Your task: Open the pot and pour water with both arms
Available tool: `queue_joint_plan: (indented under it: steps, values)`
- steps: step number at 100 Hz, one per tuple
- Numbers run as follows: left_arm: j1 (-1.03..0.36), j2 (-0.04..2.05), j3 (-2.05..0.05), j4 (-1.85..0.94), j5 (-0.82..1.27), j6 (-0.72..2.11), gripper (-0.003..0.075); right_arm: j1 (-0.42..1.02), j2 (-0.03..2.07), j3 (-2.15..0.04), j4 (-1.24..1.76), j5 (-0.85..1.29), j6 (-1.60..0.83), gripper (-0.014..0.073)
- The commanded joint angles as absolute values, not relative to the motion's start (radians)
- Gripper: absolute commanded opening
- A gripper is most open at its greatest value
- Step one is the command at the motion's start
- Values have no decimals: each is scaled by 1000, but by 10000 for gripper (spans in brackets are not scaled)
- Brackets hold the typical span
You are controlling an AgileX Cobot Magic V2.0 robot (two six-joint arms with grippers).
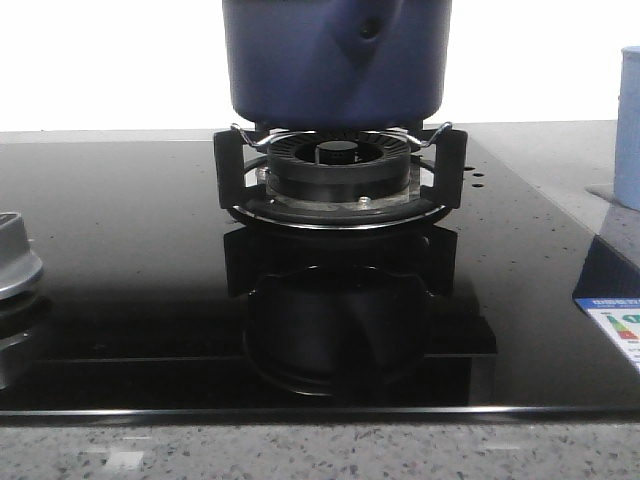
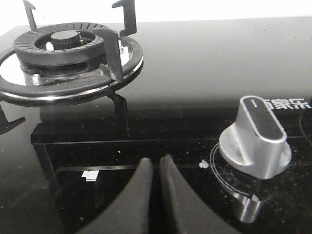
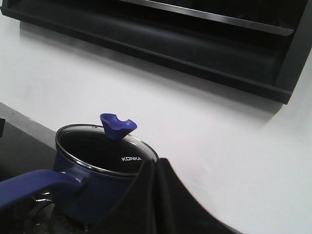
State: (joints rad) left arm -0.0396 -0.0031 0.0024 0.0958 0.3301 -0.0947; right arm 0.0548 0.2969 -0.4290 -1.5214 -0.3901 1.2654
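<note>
The dark navy pot (image 1: pixel 335 55) stands on the burner grate (image 1: pixel 340 165) at the back middle of the black glass hob; its top is cut off in the front view. In the right wrist view the pot (image 3: pixel 97 190) carries a glass lid (image 3: pixel 95 148) with a blue knob (image 3: pixel 117 126), and its long handle (image 3: pixel 34 187) sticks out sideways. My right gripper (image 3: pixel 157 163) is shut and empty, close beside the pot's rim. My left gripper (image 2: pixel 155 163) is shut and empty, low over the hob near a silver dial (image 2: pixel 256 136). Neither gripper shows in the front view.
A pale blue cup (image 1: pixel 628 120) stands at the right edge. A silver dial (image 1: pixel 12 255) sits at the left edge. A second, bare burner (image 2: pixel 63 53) lies beyond the left gripper. A label sticker (image 1: pixel 615 325) is on the hob's right. A dark hood (image 3: pixel 170 34) hangs on the white wall.
</note>
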Motion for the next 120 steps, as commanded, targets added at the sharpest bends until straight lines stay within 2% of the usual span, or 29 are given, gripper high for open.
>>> queue_joint_plan:
  steps: [1, 29, 42, 67, 75, 87, 94, 106, 120]
  values:
    - [-38, -33, 48, 91, 283, -108, -20, 54, 305, -452, -1501, -376, 1267, -64]
    - [-38, -33, 48, 91, 283, -108, -20, 54, 305, -452, -1501, -375, 1267, -64]
    - [-38, -33, 48, 91, 283, -108, -20, 54, 305, -424, -1514, -284, 1267, -64]
    - [-38, -33, 48, 91, 283, -108, -20, 54, 305, -362, -1462, -238, 1264, -64]
    - [-38, -33, 48, 91, 283, -108, -20, 54, 305, -342, -1336, -206, 1072, -64]
    - [-38, -33, 48, 91, 283, -108, -20, 54, 305, -300, -831, -131, 526, -64]
    - [-38, -33, 48, 91, 283, -108, -20, 54, 305, -279, -572, -53, 336, -64]
    - [-38, -33, 48, 91, 283, -108, -20, 36, 304, -219, -301, 102, 215, -64]
    - [-38, -33, 48, 91, 283, -108, -20, -14, 259, -86, -292, 69, 215, -64]
